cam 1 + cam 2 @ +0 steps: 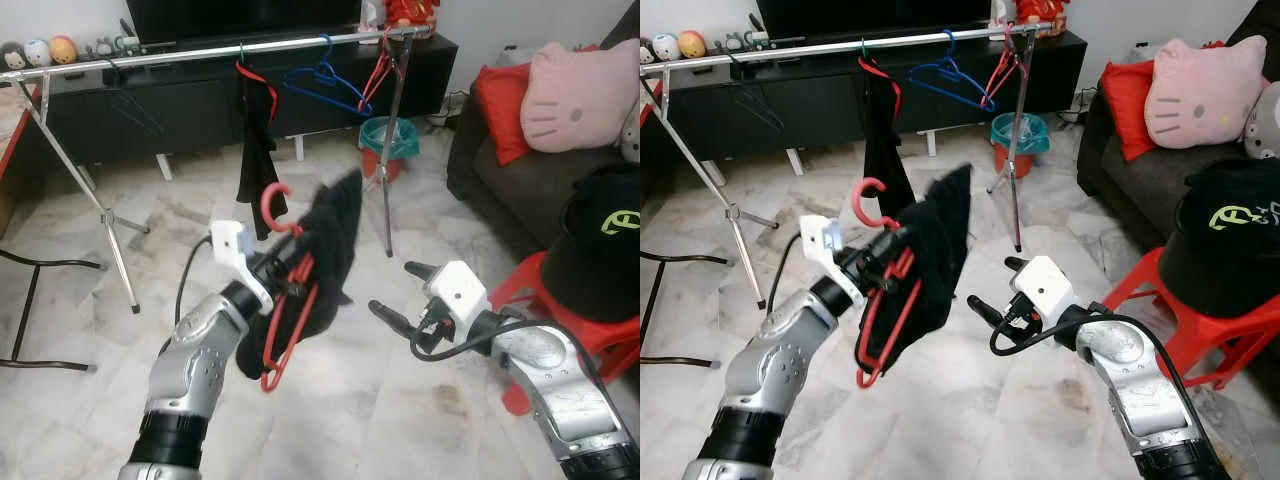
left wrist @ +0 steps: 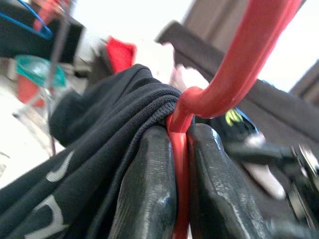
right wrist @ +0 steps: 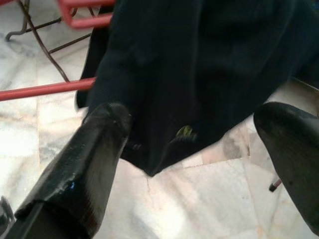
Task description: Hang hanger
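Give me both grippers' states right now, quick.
Left gripper: shut on the red hanger, which carries a black garment.
Right gripper: open, holding nothing, beside the garment.

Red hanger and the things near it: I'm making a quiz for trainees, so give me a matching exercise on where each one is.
Things:
1. red hanger
2. blue hanger
3. black tub
4. pink cushion

Places:
A. on the red stool
B. on the sofa
C. in the left gripper
D. on the rail

Pairs: 1-C, 2-D, 3-A, 4-B
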